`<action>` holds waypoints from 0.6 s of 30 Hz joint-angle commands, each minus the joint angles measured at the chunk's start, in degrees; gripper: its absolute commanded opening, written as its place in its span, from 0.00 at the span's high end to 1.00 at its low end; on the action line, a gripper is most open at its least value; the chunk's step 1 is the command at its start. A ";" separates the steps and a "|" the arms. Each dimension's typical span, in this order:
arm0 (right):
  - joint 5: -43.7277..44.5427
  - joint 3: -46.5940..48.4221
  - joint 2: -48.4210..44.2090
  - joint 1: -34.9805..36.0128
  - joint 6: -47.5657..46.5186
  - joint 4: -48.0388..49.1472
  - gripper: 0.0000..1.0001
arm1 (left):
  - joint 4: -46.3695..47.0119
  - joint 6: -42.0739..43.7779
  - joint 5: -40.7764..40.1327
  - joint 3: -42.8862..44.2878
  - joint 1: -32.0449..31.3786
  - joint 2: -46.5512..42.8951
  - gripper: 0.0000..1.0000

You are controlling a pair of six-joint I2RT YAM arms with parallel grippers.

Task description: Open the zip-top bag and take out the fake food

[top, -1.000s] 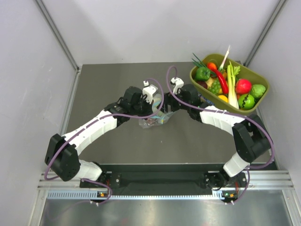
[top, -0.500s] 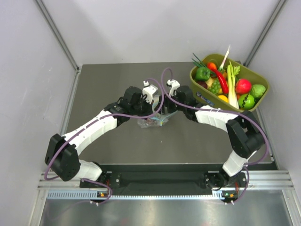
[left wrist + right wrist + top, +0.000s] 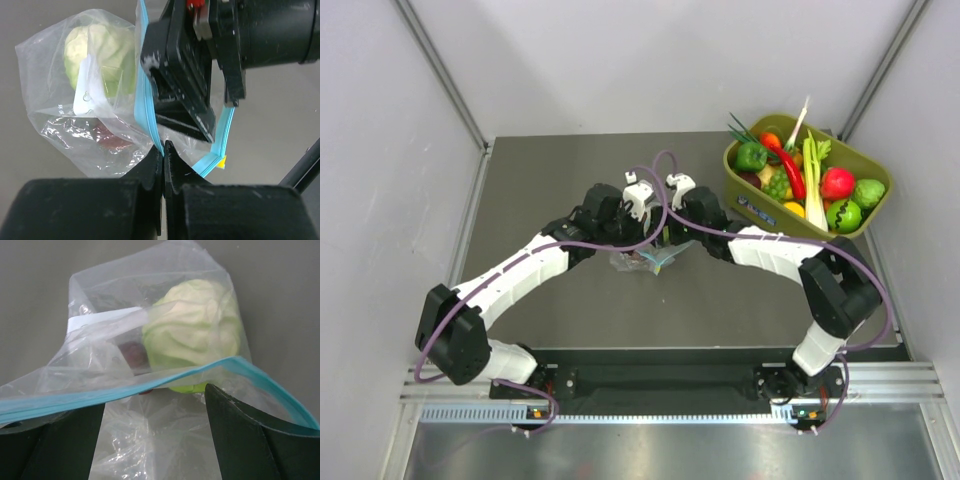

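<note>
The zip-top bag [image 3: 642, 259] lies mid-table, clear and crinkly, with a teal zip strip [image 3: 145, 102]. My left gripper [image 3: 163, 148] is shut on one lip of that strip, and the mouth gapes. My right gripper [image 3: 155, 405] stands open at the mouth, a finger on either side, with the strip [image 3: 100, 397] running across in front of it. In the left wrist view its black fingers [image 3: 182, 95] sit between the two lips. The fake food shows inside the bag: a pale green cabbage [image 3: 195, 335] and a dark red piece [image 3: 132, 352].
An olive-green tub [image 3: 757, 207] at the back right holds several toy fruits and vegetables. Both arms meet over the bag [image 3: 60, 125] at the table's middle. Grey walls close in on the left, right and back.
My right gripper has moved slightly left and down at the bag's mouth, next to the left gripper. The bag has shifted slightly left. The left gripper has stayed shut.
</note>
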 commanded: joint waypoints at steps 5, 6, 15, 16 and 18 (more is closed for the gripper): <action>1.66 -0.60 -2.76 2.12 2.83 2.42 0.21 | 1.45 -0.48 1.52 0.25 -0.05 -0.07 1.00; 2.62 -0.26 -1.80 2.12 2.92 2.68 0.20 | 1.36 -0.48 1.52 0.16 -0.05 -0.07 1.00; 10.36 2.55 0.93 2.39 3.45 5.15 0.19 | 1.45 -0.31 1.61 0.25 -0.05 -0.86 1.00; 10.36 3.08 1.55 2.39 3.36 4.88 0.19 | 1.54 -0.39 1.69 0.25 -0.05 -0.86 1.00; 9.06 3.44 2.51 2.30 4.06 5.76 0.19 | 1.54 -0.48 1.96 0.25 -0.14 -0.86 1.00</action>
